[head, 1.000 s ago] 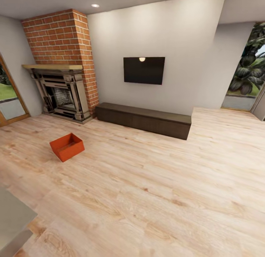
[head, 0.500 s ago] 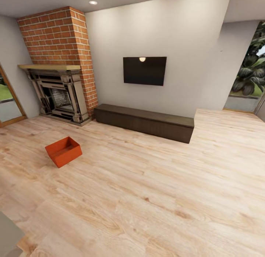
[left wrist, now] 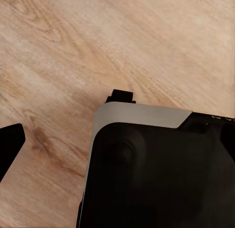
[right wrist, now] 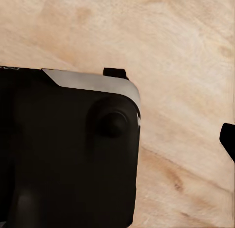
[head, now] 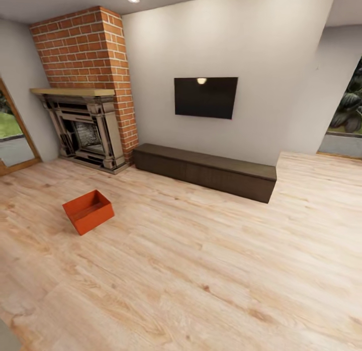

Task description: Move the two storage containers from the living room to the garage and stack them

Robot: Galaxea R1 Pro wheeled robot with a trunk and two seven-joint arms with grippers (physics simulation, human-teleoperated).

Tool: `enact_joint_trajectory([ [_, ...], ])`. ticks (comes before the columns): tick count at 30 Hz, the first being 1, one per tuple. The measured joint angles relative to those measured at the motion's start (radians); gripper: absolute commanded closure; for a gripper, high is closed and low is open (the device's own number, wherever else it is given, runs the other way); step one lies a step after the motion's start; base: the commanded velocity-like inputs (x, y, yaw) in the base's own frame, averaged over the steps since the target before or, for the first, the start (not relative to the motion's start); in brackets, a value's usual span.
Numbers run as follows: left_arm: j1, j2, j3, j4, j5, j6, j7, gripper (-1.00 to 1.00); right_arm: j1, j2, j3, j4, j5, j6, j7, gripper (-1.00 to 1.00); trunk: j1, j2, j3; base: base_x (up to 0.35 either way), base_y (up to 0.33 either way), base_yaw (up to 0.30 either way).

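Facing the living room, I see one orange bin [head: 88, 211] on the wood floor [head: 201, 270] by the fireplace [head: 88, 132], far beyond my claws; whether those are open or gripping, I cannot tell.

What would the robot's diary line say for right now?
place: living room | seen: one storage container on wood floor, near fireplace | carrying: nothing visible | stage: container not yet picked up

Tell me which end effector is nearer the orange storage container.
Left, probably: the storage container sits toward the robot's left on the wood floor. Both wrist views face planks, apart from it.
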Motion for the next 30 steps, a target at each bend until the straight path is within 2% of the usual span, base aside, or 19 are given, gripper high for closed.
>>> enact_joint_trajectory([
  [30, 0.000, 0.000, 0.000, 0.000, 0.000, 0.000, 0.000, -1.00, 0.000, 0.000, 0.000, 0.000, 0.000, 0.000, 0.000, -1.00, 0.000, 0.000, 0.000, 0.323, 0.000, 0.267],
])
